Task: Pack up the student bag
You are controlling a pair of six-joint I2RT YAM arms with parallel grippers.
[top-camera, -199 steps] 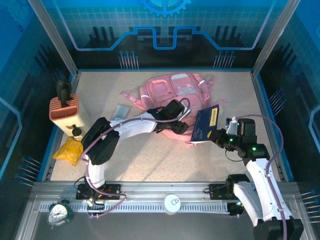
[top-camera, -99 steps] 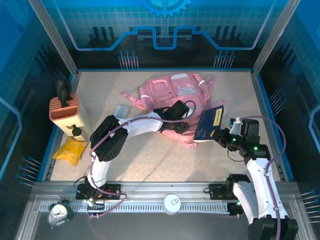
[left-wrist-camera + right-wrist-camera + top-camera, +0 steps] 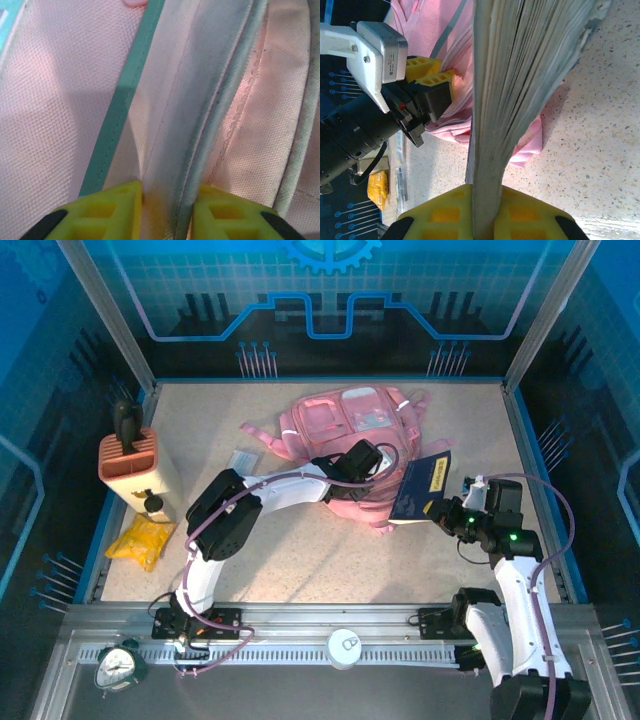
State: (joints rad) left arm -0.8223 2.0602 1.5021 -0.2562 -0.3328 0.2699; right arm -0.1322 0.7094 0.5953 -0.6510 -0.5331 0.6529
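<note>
Student bag (image 3: 345,420) lies flat on table (image 3: 300,570) with its front panels up. Most of it lies beyond the left gripper (image 3: 377,483), whose jaws sit well in from the bag's near edge.

On the left wrist view the jaws are closing on a raised fold of the pink fabric, with a yellow finger (image 3: 107,210) on each side of it. A grey-edged pale strip (image 3: 210,100) runs straight ahead out of the jaw gap. A teal strip (image 3: 125,95) runs ahead just off the left-hand finger.

Right gripper (image 3: 443,510) is clamped on a book (image 3: 418,490) with a dark blue cover and a yellow label. On the right wrist view the page edge stands upright between the two yellow pads and the book reaches out ahead of the jaws. The book is tilted and held off the table. Its far end is over the bag's near right corner, just beside the left gripper. Pink bag fabric shows ahead of the right jaws on both sides of the book.

Well apart from the left jaws, on their left, stands an orange ribbed box (image 3: 135,465). A yellow packet (image 3: 140,540) lies just on the near side of the box. A clear flat packet (image 3: 243,462) lies between the box and the bag.
</note>
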